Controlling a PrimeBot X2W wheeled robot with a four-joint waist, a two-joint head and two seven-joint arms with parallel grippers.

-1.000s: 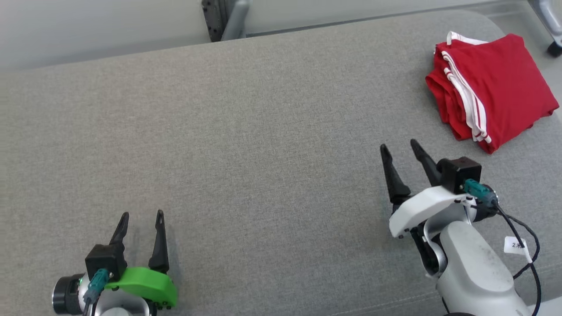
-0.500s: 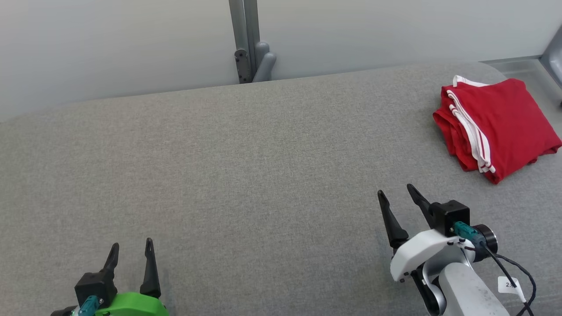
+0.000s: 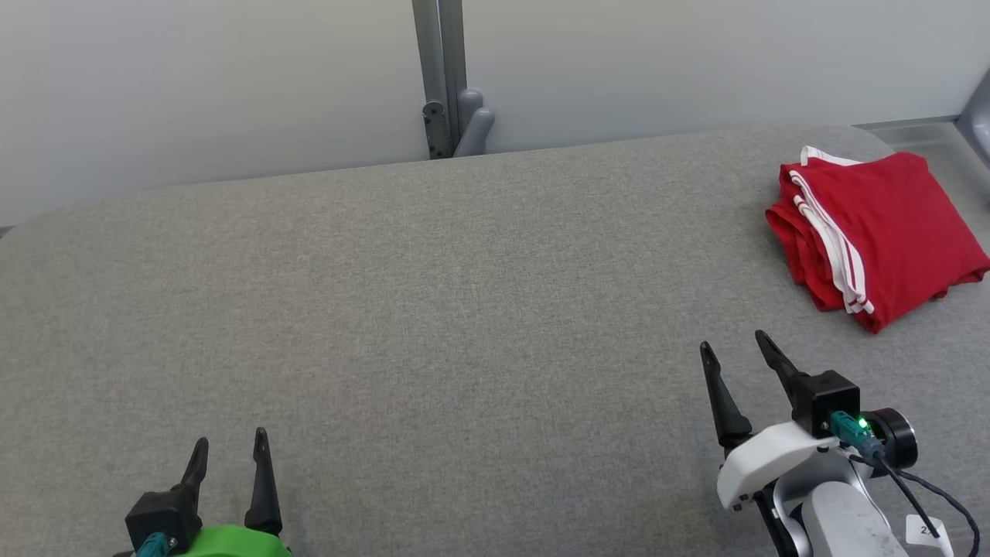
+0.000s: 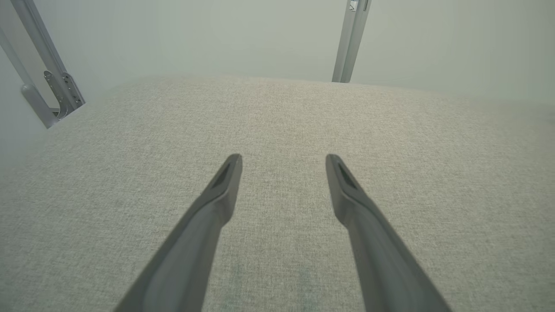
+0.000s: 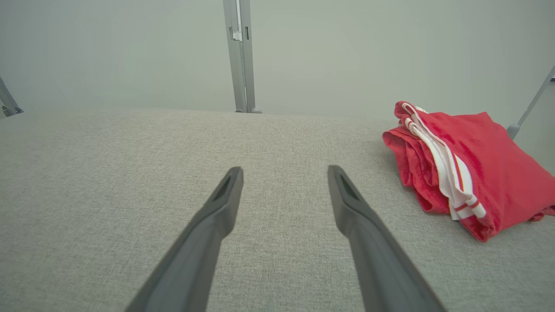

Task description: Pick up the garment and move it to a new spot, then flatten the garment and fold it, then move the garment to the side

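The garment (image 3: 882,232) is red with white stripes and lies folded in a compact stack at the far right of the grey padded table (image 3: 464,309). It also shows at the right in the right wrist view, garment (image 5: 472,169). My right gripper (image 3: 735,340) stands open below and left of it, apart from the cloth, with nothing between its fingers (image 5: 225,195). My left gripper (image 3: 230,441) is open near the table's front left, empty; its fingers (image 4: 225,182) hover over bare fabric.
A grey metal post (image 3: 445,77) with a bracket stands behind the table's far edge against a pale wall. Another angled metal strut (image 4: 47,82) is at the table's left end. The table's right edge lies just past the garment.
The head camera has tilted up, so the whole scene sits lower in the picture. My right gripper has moved a little to the right. Both grippers stay open.
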